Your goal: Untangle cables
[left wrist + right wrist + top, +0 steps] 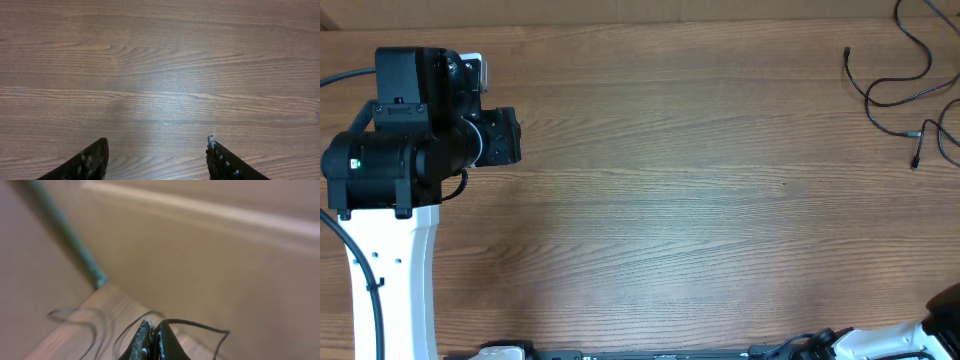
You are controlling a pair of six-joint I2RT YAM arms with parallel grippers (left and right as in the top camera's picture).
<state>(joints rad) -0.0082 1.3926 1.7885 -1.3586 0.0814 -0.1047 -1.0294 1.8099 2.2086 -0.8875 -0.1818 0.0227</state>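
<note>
Your right gripper (pixel 152 335) pinches a cable (pixel 200 325) looping off its tips. It is probably light and limp, so grab near a plug (pixel 916 158). Your left gripper (pixel 157 155) gapes empty.

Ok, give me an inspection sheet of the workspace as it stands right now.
Surface: wooden table, plain grain.
Job's things: cables, thin black cords loose at the far right corner.
Clutter: nothing seen.
Grippers: left claw open above wood; right claw shut, seemingly pinching a cord.
Cables: black arm wire beside the left arm.
Surroundings: beige wall and green rod past the table corner.
</note>
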